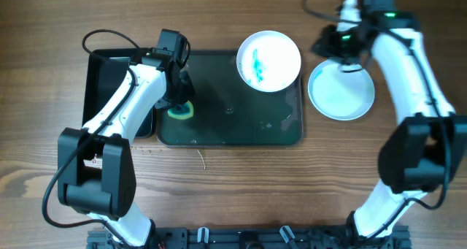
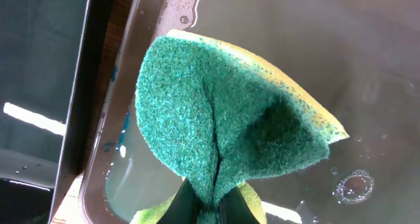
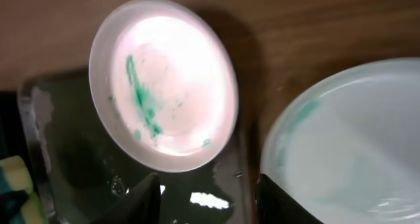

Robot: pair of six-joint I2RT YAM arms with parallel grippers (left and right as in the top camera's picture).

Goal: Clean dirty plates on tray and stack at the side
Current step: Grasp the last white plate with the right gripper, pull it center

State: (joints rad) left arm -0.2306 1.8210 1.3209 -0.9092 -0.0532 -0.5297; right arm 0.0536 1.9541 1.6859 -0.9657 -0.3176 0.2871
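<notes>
1. The left gripper (image 2: 205,207) was clamped on one green-and-yellow sponge (image 2: 230,119). Its fingers (image 2: 180,203) pinched the sponge into a fold, green scouring face outward.
2. The sponge hung over the left part of the tray (image 1: 230,114), close to the tray's left rim. The left wrist view does not show whether the sponge touched the tray floor.
3. The right gripper (image 3: 207,188) stood released, with its jaws apart and nothing between them. It was positioned above the tray's right rim, between the two plates, and touched neither.
4. Plates visible: two.
   - One white plate (image 1: 268,60) lay at the tray's far right corner, part of it overhanging the far rim. A teal-green smear (image 3: 139,96) ran across the left half of its face.
   - One pale blue plate (image 1: 341,92) lay on the wooden table (image 1: 233,176), just beside the tray's right rim. A faint teal trace showed near the plate edge closest to the tray.
5. Trays: one, dark, with a wet film and droplets on its floor.
6. One black tub (image 1: 102,81) sat just beside the tray's left rim, partly covered by the left arm.
</notes>
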